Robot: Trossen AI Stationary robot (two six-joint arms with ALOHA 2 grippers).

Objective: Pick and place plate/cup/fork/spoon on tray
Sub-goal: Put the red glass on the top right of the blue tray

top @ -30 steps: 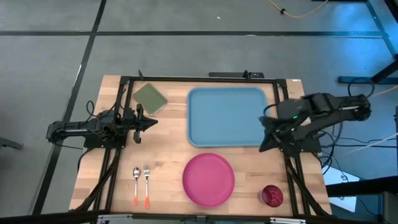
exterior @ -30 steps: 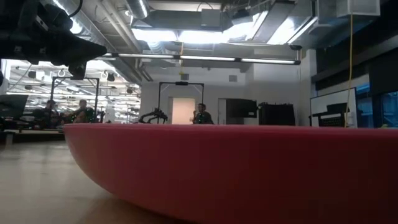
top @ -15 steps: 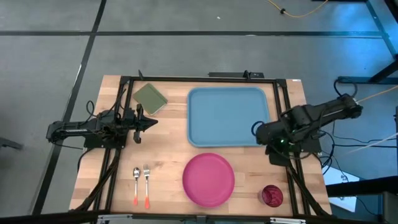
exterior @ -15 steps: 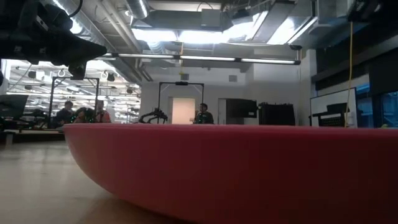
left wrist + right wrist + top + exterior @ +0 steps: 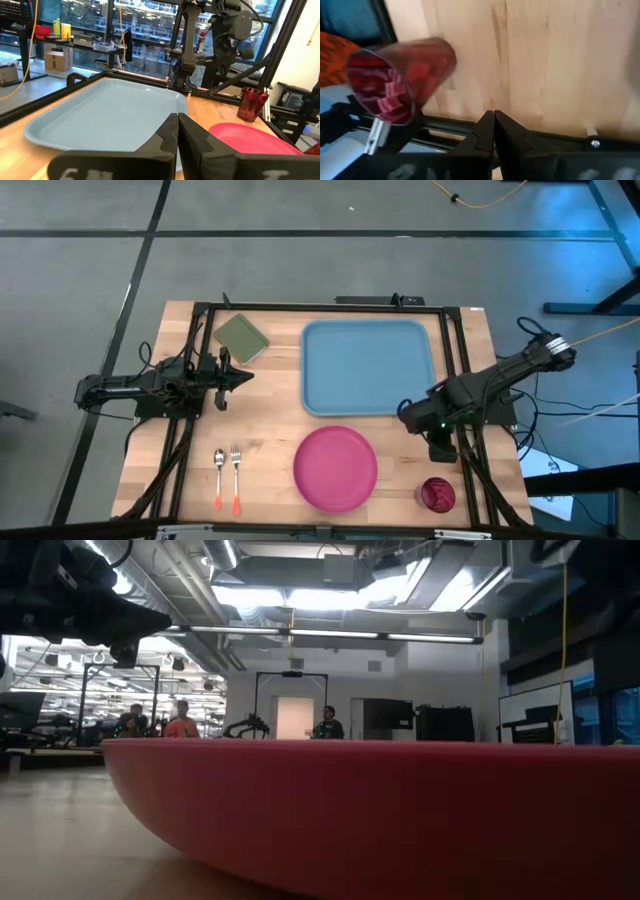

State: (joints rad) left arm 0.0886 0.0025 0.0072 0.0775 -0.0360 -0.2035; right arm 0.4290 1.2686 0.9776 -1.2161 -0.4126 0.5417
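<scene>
Right tool (image 5: 408,416) closed, empty, between tray (image 5: 367,367) and cup (image 5: 437,494)

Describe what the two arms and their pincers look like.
Both arms are dark, jointed and slim, with black cables trailing off the table edges. The left pincer has two flat black fingers that taper to narrow tips. The right pincer looks the same. A small green light glows on the right arm.
</scene>
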